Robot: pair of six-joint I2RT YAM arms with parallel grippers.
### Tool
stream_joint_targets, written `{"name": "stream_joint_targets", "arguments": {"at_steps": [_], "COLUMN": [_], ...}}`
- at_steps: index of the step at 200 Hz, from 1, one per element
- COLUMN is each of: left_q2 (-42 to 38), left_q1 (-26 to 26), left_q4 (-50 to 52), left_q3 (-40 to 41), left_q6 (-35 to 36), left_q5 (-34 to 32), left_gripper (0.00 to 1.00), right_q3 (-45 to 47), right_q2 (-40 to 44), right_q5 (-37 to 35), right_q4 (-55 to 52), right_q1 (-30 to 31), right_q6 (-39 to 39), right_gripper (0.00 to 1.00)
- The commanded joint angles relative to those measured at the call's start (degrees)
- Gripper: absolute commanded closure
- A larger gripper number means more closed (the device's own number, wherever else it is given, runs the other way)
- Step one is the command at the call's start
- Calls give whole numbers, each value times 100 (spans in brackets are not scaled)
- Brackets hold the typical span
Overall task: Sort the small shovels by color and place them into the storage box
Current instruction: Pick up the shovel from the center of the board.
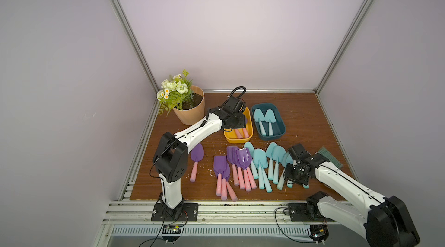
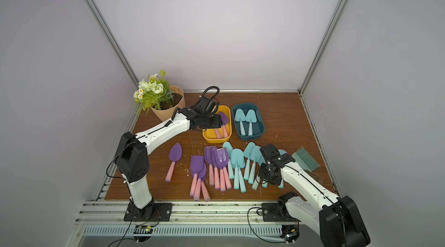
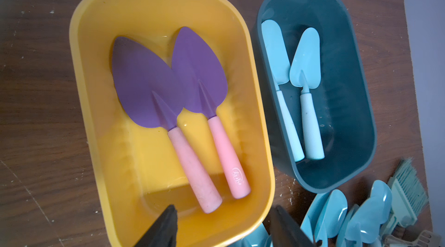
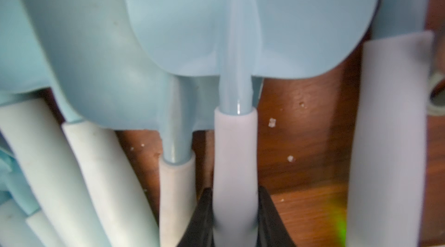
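Two purple-bladed shovels [image 3: 149,82] with pink handles lie in the yellow box [image 3: 81,65]. My left gripper [image 3: 225,220] hangs open over that box's near end, with nothing between its fingers. Two aqua shovels [image 3: 305,60] lie in the dark teal box [image 1: 280,123] beside it. On the table a lone purple shovel [image 1: 197,155] lies left of a purple cluster [image 1: 238,161] and an aqua cluster [image 1: 261,159]. My right gripper [image 4: 234,209] is low at the aqua cluster's right end, shut on the pale handle of one aqua shovel [image 4: 234,149].
A potted plant [image 1: 190,110] stands at the back left, close to the left arm. A green bristled brush [image 1: 330,157] lies right of the right wrist, with a brown slotted scoop [image 3: 421,238] near it. White crumbs dot the wooden table [image 1: 313,118].
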State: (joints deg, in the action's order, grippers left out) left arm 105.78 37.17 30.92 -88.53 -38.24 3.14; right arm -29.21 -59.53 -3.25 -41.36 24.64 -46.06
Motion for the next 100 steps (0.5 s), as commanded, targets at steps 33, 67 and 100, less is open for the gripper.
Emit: {"name": "stream_joint_targets", "arguments": {"at_steps": [33,67,100], "left_q2": [-196,-348,-541], "left_q1": [2,8,3], "left_q4": [-41,-204,-345], "left_q3": [70,318,849], "left_q6": [-69,-175,-309], "left_q5": [-91,-60,-64], "left_gripper": [36,36,36], "right_q3": [-888,-2117,-3432], "right_q2": [76,-282,-1344], "right_q5": [-799,-972,-961], "right_q4": [-658,-701,-377], "right_q1": [23,23,23], "right_q6": [-38,461,1261], "right_gripper": [91,91,91]}}
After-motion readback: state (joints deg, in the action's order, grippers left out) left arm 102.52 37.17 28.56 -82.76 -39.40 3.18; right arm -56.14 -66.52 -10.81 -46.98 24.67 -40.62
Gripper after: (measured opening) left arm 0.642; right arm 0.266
